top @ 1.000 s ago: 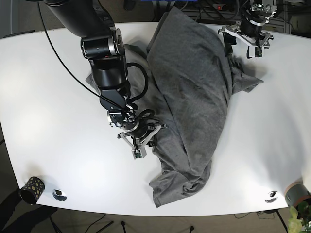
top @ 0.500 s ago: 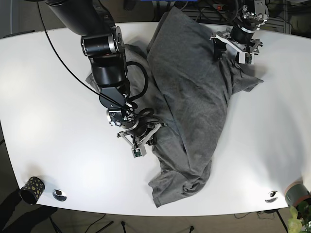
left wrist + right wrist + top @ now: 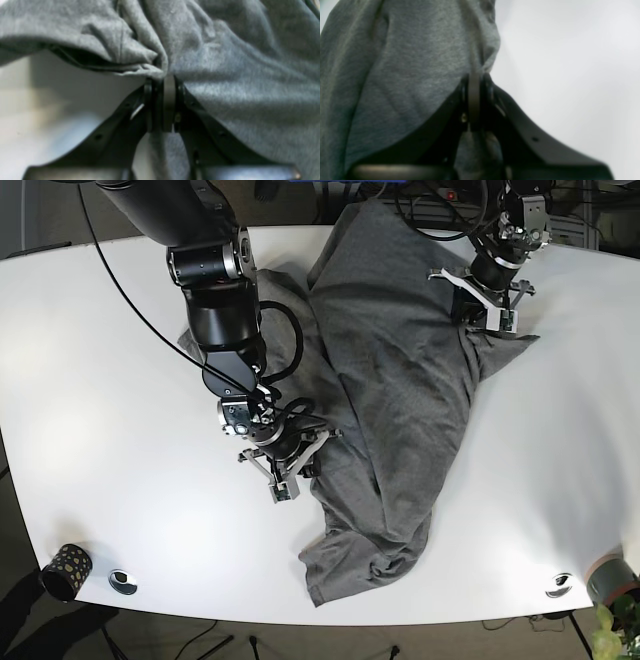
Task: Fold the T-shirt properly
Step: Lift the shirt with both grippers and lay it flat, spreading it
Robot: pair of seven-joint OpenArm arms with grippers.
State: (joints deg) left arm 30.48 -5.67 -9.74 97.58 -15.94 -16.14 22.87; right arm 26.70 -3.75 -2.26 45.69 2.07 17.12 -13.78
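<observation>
A grey T-shirt (image 3: 400,380) lies crumpled across the white table (image 3: 100,380), from the far edge toward the front. My left gripper (image 3: 482,315) is at the shirt's far right part; in the left wrist view it (image 3: 162,80) is shut on a bunched fold of the T-shirt (image 3: 225,62). My right gripper (image 3: 295,470) is at the shirt's left edge near the middle; in the right wrist view it (image 3: 475,77) is shut on the hem of the T-shirt (image 3: 407,62).
A dark patterned cup (image 3: 65,568) and a small round metal piece (image 3: 123,581) sit at the front left corner. Another round metal piece (image 3: 558,584) and a pot with a plant (image 3: 612,580) are at the front right. Cables hang behind the table.
My left gripper moved in from the far right, came down onto the shirt and closed on its fold. The shirt's right sleeve got pulled in. The right gripper shifted slightly with the cloth.
</observation>
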